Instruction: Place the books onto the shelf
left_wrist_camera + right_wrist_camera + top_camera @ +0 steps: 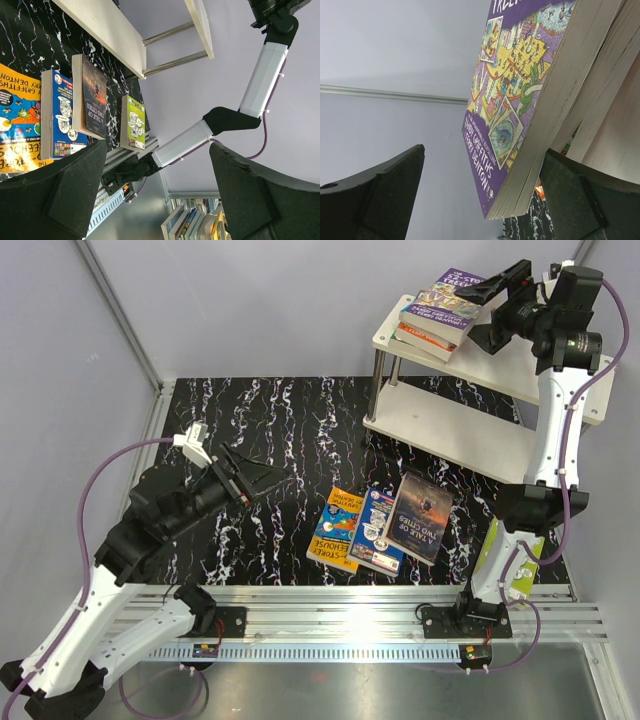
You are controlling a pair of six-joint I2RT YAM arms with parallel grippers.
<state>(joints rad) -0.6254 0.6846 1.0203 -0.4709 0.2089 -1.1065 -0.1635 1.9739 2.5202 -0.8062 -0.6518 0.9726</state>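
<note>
Stack (pixel 432 318) on shelf (pixel 440 430); four loose books (pixel 378 530) left on table (pixel 260 410). Right gripper (pixel 478 312) spread around purple book (pixel 455 285); left gripper (pixel 262 480) spread, empty.

A stack of books (pixel 443 308) lies on the shelf's (pixel 450 430) top board. Three books (pixel 380 528) lie side by side on the table (pixel 260 420) before the shelf. Another book (pixel 522 575) lies before its right end.

About seven books (pixel 425 517), one shelf (pixel 450 430), two arms (pixel 552 440).

A black tabletop (pixel 280 420) veined with white fills the middle of the frame. A ribbed aluminium rail (pixel 340 615) runs along its lower edge. Pale grey walls (pixel 250 300) rise behind, with a metal strut (pixel 118 310) slanting at upper left.
</note>
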